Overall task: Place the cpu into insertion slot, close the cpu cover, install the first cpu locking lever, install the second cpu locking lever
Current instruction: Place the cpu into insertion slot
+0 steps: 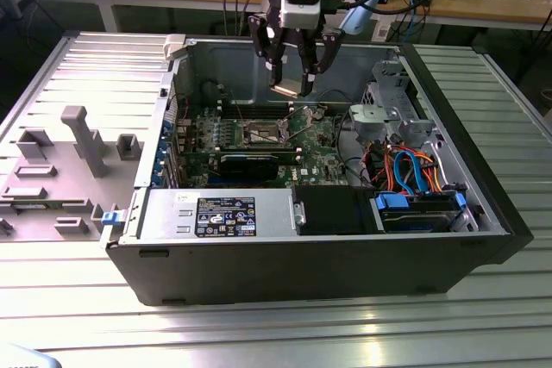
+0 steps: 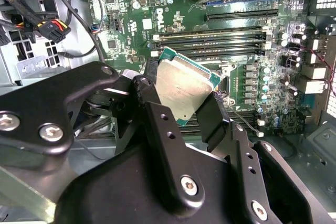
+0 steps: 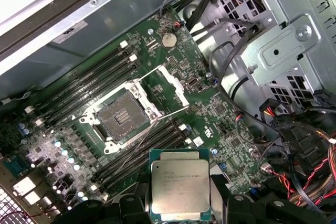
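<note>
First wrist view: your gripper is pinching the cpu by opposite edges, clear of the insertion slot; judging it light, stiff, fragile.

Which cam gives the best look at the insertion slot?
First wrist view: the insertion slot is seen almost from above, unobstructed, dark centre and silvery rim whole. The exterior view shows it small and at a slant. In the second wrist view the cpu hides most of it.
</note>
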Tool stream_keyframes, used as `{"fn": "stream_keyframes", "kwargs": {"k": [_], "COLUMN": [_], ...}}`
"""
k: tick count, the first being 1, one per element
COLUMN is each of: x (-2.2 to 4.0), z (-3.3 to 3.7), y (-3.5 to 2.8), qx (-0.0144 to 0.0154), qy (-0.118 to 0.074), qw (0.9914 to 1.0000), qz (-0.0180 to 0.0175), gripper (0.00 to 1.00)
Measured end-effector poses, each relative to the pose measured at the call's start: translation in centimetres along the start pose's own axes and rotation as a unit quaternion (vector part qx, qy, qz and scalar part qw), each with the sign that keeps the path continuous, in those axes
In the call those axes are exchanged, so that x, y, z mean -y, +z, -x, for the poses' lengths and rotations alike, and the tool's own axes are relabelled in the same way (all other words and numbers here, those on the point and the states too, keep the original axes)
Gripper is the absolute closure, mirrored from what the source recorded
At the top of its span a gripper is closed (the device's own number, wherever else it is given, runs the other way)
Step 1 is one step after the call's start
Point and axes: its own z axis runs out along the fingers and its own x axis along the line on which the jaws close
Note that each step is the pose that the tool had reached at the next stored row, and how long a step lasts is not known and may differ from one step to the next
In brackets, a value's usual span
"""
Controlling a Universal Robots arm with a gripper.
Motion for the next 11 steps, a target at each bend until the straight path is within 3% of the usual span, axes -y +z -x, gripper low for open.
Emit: {"fn": "stream_keyframes", "kwargs": {"k": [7,11], "x": [0.0,0.0], "z": [0.0,0.0], "y": [0.01,0.01], "qx": [0.0023,0.0023], "qy": [0.001,0.002], "qw": [0.99999,0.99999], "qz": [-0.0038,-0.0041], "gripper": [0.45,0.45]}}
